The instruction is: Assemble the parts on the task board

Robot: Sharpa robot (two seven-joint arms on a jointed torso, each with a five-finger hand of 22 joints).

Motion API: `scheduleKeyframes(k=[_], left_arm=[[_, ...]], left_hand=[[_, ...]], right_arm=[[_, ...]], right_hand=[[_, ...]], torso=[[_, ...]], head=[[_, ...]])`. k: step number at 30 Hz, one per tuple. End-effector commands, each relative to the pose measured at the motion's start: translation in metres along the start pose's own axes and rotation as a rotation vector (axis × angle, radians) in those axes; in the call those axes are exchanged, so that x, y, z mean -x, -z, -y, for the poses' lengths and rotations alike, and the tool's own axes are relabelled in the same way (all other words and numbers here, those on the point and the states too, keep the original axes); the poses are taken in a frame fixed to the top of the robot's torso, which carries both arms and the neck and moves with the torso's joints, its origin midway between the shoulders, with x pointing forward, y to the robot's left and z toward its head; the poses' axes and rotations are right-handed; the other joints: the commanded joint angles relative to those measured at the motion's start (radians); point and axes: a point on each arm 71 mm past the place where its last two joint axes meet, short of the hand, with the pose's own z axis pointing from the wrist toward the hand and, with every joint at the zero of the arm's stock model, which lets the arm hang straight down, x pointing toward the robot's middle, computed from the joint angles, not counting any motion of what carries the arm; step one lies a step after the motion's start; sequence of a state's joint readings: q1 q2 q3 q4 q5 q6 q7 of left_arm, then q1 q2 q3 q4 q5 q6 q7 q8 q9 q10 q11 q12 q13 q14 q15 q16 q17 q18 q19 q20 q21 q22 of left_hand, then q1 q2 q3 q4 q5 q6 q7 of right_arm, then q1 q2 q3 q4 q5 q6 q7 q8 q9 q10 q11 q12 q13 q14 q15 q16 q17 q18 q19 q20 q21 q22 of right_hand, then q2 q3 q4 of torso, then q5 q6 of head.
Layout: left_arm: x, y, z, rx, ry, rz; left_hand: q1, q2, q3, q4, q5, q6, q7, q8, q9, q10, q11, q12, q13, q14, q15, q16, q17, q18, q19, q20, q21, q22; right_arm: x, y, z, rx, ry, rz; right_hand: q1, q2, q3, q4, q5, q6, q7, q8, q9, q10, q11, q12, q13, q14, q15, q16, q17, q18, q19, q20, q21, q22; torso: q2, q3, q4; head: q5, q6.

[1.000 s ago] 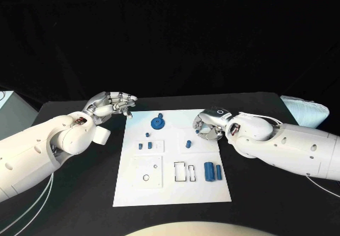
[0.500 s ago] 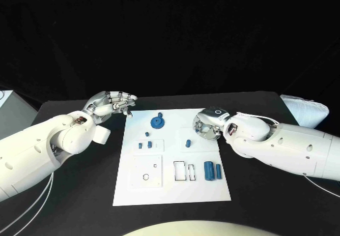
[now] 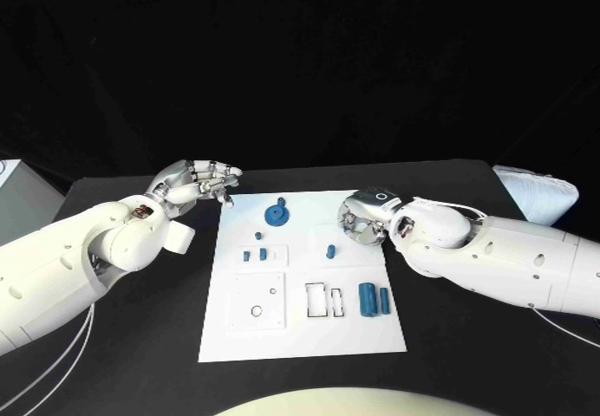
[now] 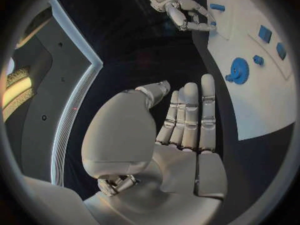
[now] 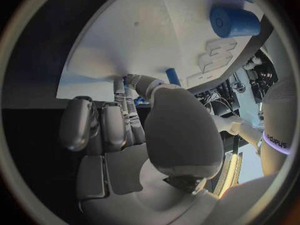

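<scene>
On the black worktop (image 3: 138,347) the white task board (image 3: 306,334) is lying flat between the two arms, with the blue parts scattered over it. A gear-like part (image 3: 277,213) is sitting near the board's far edge, two cylinders (image 3: 375,299) are lying side by side toward the near right, and several small pegs (image 3: 331,252) are dotting the middle.

At the board's far left corner the left robot hand (image 3: 198,183) is hovering off the board — in the left wrist view its fingers (image 4: 190,115) are stretching out straight and close together, with nothing between them and the thumb.

Over the board's right edge the right robot hand (image 3: 362,218) is reaching down, fingers curling toward the surface. Its wrist view is showing the fingertips (image 5: 128,82) hovering above the board beside a small blue peg (image 5: 172,76); the thumb is covering the pinch point, so I cannot tell whether anything is being pinched there.

Much of the right robot hand is hiding under its own wrist in the head view.
</scene>
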State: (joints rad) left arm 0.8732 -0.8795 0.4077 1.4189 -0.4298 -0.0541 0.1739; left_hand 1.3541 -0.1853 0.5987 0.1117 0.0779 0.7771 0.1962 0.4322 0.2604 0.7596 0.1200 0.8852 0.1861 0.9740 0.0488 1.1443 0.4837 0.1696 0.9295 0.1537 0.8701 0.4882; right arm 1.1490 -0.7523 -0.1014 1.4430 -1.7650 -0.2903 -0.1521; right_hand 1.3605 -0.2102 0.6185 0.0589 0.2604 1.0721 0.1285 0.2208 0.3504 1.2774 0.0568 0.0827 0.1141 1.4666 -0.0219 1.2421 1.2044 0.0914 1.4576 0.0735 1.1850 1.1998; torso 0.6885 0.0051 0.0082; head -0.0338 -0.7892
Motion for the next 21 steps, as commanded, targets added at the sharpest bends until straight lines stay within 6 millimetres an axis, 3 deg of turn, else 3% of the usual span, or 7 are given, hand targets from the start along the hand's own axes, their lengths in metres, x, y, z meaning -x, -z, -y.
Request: scheduleKeyframes(k=[1, 6, 21], left_arm=[[-0.002, -0.001, 0.001, -0.007, -0.005, -0.007], [-0.002, -0.001, 0.001, -0.007, -0.009, -0.008], [-0.002, -0.001, 0.000, -0.004, -0.011, -0.009]], left_hand=[[0.004, 0.005, -0.006, 0.001, 0.001, -0.009, -0.001, 0.003, -0.001, 0.002, 0.007, -0.007, -0.002, 0.002, 0.008, -0.006, 0.000, 0.016, 0.009, -0.002, -0.007, -0.002], [0.005, 0.005, -0.006, 0.001, 0.001, -0.010, -0.001, 0.003, -0.002, 0.001, 0.007, -0.007, -0.003, 0.002, 0.008, -0.006, 0.000, 0.016, 0.009, -0.002, -0.008, -0.002], [0.009, 0.005, -0.007, 0.000, 0.001, -0.011, 0.000, 0.004, -0.003, -0.001, 0.008, -0.010, -0.005, 0.002, 0.008, -0.007, 0.000, 0.016, 0.012, -0.002, -0.010, -0.004]], right_arm=[[-0.010, 0.001, -0.003, -0.016, 0.022, -0.028], [-0.008, 0.003, -0.004, -0.024, 0.023, -0.004], [0.002, 0.009, -0.010, -0.019, -0.010, 0.079]], right_hand=[[-0.013, 0.003, 0.011, -0.005, 0.025, 0.008, 0.000, 0.010, 0.005, 0.013, -0.001, -0.005, 0.003, 0.044, -0.006, 0.009, 0.001, -0.009, 0.002, -0.005, 0.008, 0.006], [-0.010, 0.018, 0.029, -0.015, 0.044, 0.009, -0.001, 0.017, 0.016, 0.020, -0.002, -0.008, 0.008, 0.043, -0.008, 0.017, 0.002, -0.011, 0.003, -0.006, 0.022, 0.022], [-0.013, 0.019, 0.042, -0.021, 0.045, 0.005, 0.000, 0.018, 0.020, 0.020, -0.001, -0.012, 0.009, 0.042, -0.007, 0.018, -0.001, -0.013, 0.003, -0.006, 0.032, 0.033]], torso=[[0.000, -0.0001, 0.0002], [0.000, 0.0000, 0.0008], [0.000, 0.0001, 0.0000]], head=[[-0.001, 0.001], [-0.001, 0.001], [-0.001, 0.003]])
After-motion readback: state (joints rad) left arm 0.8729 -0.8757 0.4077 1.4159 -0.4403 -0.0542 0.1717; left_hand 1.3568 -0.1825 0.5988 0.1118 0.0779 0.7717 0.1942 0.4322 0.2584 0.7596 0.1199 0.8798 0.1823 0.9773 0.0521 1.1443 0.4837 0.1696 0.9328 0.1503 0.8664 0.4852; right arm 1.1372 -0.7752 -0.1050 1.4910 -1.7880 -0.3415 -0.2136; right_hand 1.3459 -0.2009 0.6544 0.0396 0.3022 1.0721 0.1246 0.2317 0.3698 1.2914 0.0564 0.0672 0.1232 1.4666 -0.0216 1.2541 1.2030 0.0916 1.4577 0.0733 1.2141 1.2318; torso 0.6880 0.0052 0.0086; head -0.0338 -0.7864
